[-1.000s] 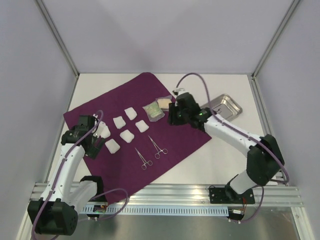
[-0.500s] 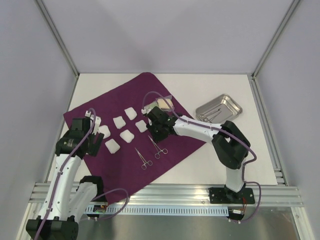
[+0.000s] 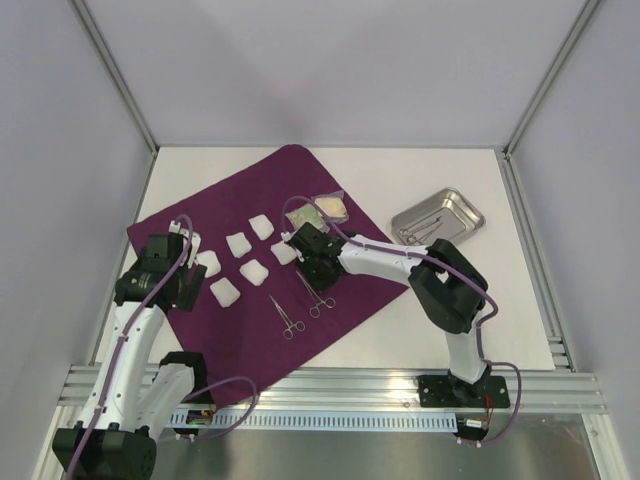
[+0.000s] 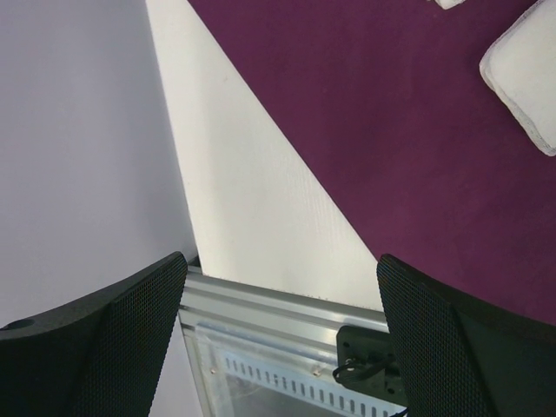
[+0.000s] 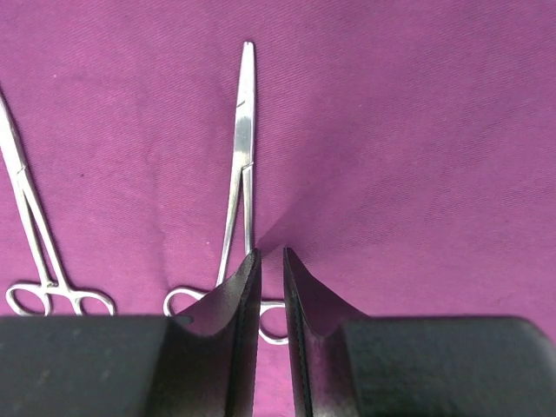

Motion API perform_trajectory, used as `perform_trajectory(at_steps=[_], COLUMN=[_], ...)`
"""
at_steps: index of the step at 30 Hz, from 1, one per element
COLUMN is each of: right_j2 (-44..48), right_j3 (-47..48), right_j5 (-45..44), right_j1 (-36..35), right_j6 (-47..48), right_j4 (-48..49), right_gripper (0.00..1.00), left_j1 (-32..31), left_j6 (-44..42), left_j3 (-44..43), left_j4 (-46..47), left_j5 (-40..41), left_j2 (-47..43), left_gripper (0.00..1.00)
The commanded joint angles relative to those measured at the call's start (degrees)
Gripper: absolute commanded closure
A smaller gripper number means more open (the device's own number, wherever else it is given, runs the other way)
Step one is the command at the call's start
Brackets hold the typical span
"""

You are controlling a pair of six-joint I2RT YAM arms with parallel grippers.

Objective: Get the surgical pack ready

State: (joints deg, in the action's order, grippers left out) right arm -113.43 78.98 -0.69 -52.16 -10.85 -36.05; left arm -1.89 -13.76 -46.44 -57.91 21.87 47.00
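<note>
White tabletop (image 3: 430, 320) between pale lilac walls carries a large deep-purple fabric cloth (image 3: 250, 190), spread flat and set at a slant. Six white gauze squares (image 3: 253, 270) lie on it in two rows. Two clear packets (image 3: 331, 207) rest at its far edge, and a small rectangular steel tray (image 3: 455, 208) sits on the bare table to the right. Two slim metal forceps (image 3: 286, 316) lie side by side on the cloth's near part. The right gripper (image 5: 268, 254) hovers low over the middle of one pair, its jaws drawn to a thin slit; whether they grasp it I cannot tell. The left gripper (image 4: 282, 265) hangs spread wide over the cloth's left corner, holding nothing.
</note>
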Motion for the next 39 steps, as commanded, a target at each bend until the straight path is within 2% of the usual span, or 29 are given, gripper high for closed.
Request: perform_trajectory(at_steps=[1, 15, 20, 34, 36, 38, 39], right_j2=[0.0, 4.5, 3.2, -4.7, -5.3, -5.8, -5.7], right_j3=[-0.6, 0.9, 0.2, 0.6, 1.0, 1.7, 2.1], right_j5=[2.1, -3.3, -1.3, -3.0, -4.1, -6.1, -6.6], right_j1=[-0.4, -2.7, -2.7, -2.7, -2.7, -2.7, -2.7], right_j6=[0.6, -0.7, -1.1, -1.0, -1.1, -1.4, -1.5], right_j4=[1.2, -1.9, -0.7, -2.3, -2.6, -4.2, -4.5], right_gripper=[0.82, 0.81, 0.81, 0.81, 0.85, 0.97, 1.0], left_j1=[0.1, 0.1, 0.1, 0.1, 0.1, 0.1, 0.1], left_j6=[1.4, 1.4, 1.3, 1.2, 1.2, 1.3, 1.3], left_j3=[0.0, 0.1, 0.1, 0.5, 0.5, 0.5, 0.6], left_j4=[1.0, 1.2, 1.2, 1.3, 1.3, 1.3, 1.3], left_j5=[1.3, 1.1, 1.0, 1.2, 1.2, 1.3, 1.3], left_j2=[0.3, 0.5, 0.5, 0.0, 0.1, 0.1, 0.1], left_gripper=[0.0, 0.0, 0.0, 0.0, 0.0, 0.0, 0.0])
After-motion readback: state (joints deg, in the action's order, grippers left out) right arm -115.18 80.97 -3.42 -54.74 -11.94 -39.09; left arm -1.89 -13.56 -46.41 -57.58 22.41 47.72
